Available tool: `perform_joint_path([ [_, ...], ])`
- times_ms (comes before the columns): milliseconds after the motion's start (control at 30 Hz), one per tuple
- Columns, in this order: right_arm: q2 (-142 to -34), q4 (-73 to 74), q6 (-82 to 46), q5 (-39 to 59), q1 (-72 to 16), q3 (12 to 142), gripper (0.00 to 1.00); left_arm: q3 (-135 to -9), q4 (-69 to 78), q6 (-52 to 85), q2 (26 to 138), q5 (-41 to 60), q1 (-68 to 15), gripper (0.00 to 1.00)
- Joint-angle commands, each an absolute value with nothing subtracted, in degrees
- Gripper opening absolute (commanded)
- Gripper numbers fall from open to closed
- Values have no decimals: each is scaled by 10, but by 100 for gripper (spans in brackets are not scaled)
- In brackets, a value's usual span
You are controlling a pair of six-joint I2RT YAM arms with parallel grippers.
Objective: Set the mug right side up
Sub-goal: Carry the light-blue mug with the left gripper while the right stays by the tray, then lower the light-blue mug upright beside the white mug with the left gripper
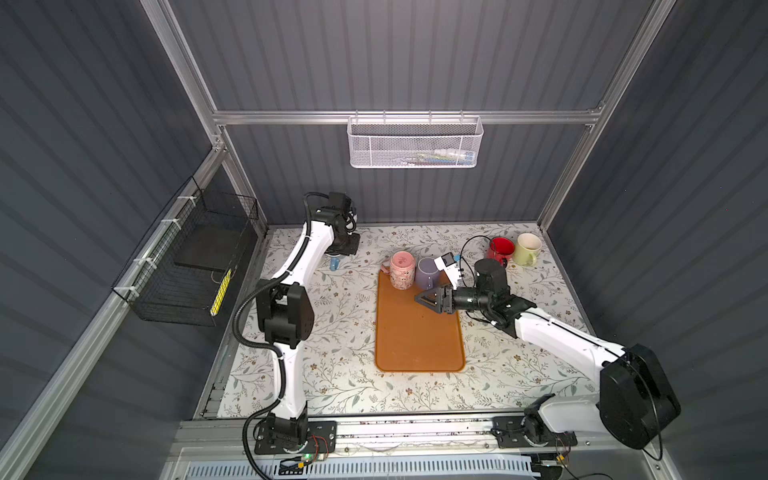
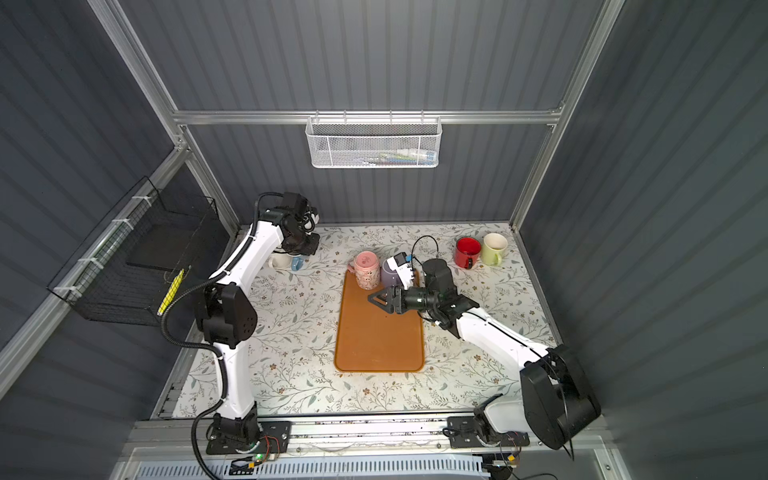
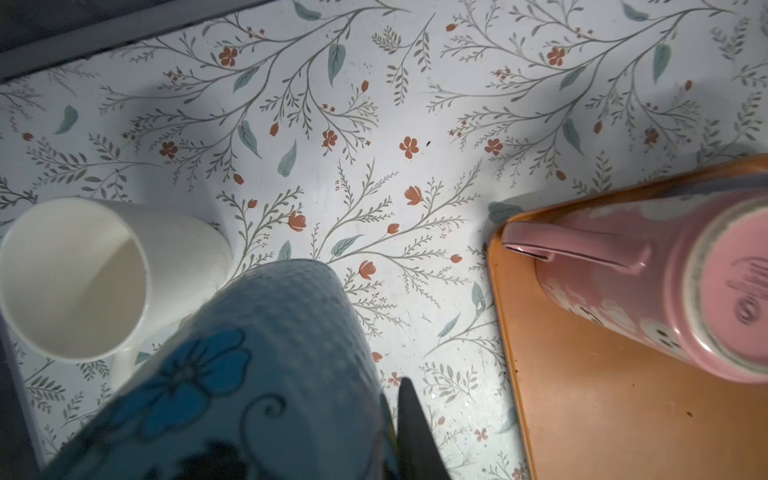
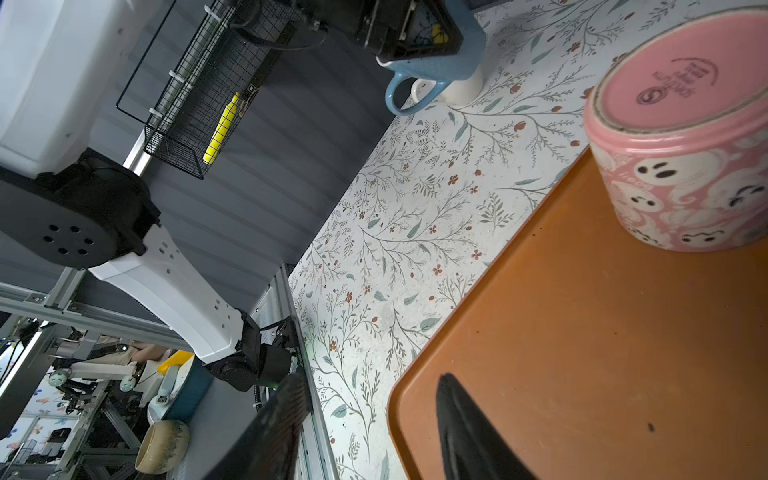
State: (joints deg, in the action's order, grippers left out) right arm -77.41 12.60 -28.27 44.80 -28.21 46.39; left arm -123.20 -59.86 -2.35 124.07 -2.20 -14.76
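Floral tabletop [image 1: 340,374] w/ orange tray [image 1: 415,349] lying mid-scene, near half bare. R claw [image 1: 419,297] hangs high over tray's middle, turned on its side; wrist view shows its fingers [image 4: 461,419] spread apart, released, nothing btwn them. At tray's far end, 2 mugs just beside each other: pink mug [image 1: 402,270] on far-left corner, upside down, stamped base facing up, handle pointing left at tray's edge; purple mug [image 1: 426,275] to its right, partly hidden by R wrist cam [image 1: 446,266], can't tell which way up. Further back on the left, off the tray, L claw [image 4: 409,39] is clenched on rim of blue mug [image 3: 270,374], mouth toward claw, base pointing down at tabletop; can't tell if it touches down. White mug [image 3: 75,274] upright just beside it. Far-right corner: red mug [image 1: 500,248] & cream mug [image 1: 528,248], both upright, side by side. On back wall, white basket [image 1: 415,143]; black basket [image 1: 195,257] on left wall
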Motion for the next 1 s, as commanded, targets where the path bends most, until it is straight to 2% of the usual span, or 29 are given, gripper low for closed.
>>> perform_joint_path([
  [0, -770, 145, -287, 453, -280, 459, 54, -1305, -646, -12, 1276, -28, -142, 0],
  [133, -772, 150, -292, 454, -280, 455, 54, -1369, -674, -3, 1320, -27, -134, 0],
  [633, -789, 177, -306, 460, -285, 446, 54, -1462, -701, -7, 1411, 19, -105, 0],
  [967, -800, 172, -305, 453, -296, 459, 54, -1451, -683, -10, 1425, 34, -103, 0],
])
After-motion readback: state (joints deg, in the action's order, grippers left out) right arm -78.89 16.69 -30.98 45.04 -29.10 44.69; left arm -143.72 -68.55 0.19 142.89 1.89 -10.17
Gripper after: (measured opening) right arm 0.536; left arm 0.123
